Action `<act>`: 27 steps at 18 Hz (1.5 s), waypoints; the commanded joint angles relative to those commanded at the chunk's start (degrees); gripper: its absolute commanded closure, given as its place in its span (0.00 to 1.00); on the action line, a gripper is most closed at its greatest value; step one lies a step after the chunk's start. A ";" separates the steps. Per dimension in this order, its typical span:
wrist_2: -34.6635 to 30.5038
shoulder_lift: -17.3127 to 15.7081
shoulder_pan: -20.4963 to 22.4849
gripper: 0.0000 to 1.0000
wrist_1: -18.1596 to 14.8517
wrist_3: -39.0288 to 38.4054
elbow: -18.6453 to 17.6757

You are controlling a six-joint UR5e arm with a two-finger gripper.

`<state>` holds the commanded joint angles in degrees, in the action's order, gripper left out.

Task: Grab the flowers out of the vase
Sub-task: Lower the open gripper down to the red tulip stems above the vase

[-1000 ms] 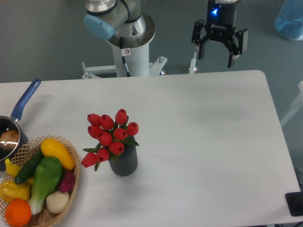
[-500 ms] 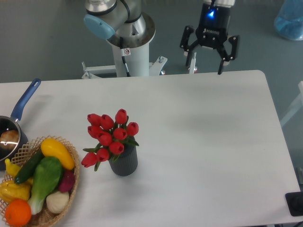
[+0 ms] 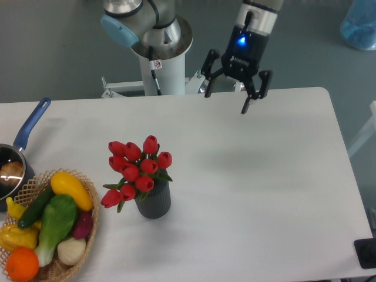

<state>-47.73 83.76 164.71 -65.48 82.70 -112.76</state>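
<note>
Table point(image 3: 264, 176): a white top that fills most of the view; the risks below all play out on it.
Arm point(image 3: 252, 23): it reaches in from the far side, right of its white base column point(image 3: 161, 64). Descending to the bunch at a slant could sweep the blooms sideways instead of closing round them.
Basket point(image 3: 88, 194): wicker, heaped with vegetables at the near left, just beside the vase. A wide approach from the left could clip its rim or jostle what lies in it.
Saucepan point(image 3: 26, 132): blue-handled, at the left edge, far enough off that I judge it little threat.
Flowers point(image 3: 138, 167): red tulips standing in the vase, near left of centre, leaning a little left with one bloom drooping low. A grip on the heads alone could crush them or slip; the stems are mostly hidden.
Vase point(image 3: 154, 200): short, dark and ribbed, upright, shorter than the bunch. If the stems bind in its mouth, a lift could drag it up or tip it.
Gripper point(image 3: 234, 88): over the far table edge, well apart from the flowers, fingers spread wide with nothing between them.
</note>
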 joint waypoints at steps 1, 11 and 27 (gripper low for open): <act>0.09 0.00 -0.17 0.00 0.44 0.09 -0.35; 6.33 6.32 -3.77 0.00 3.08 -0.53 0.17; 9.85 13.62 -10.55 0.00 12.39 -10.89 2.90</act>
<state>-37.88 97.38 154.16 -53.09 71.81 -109.86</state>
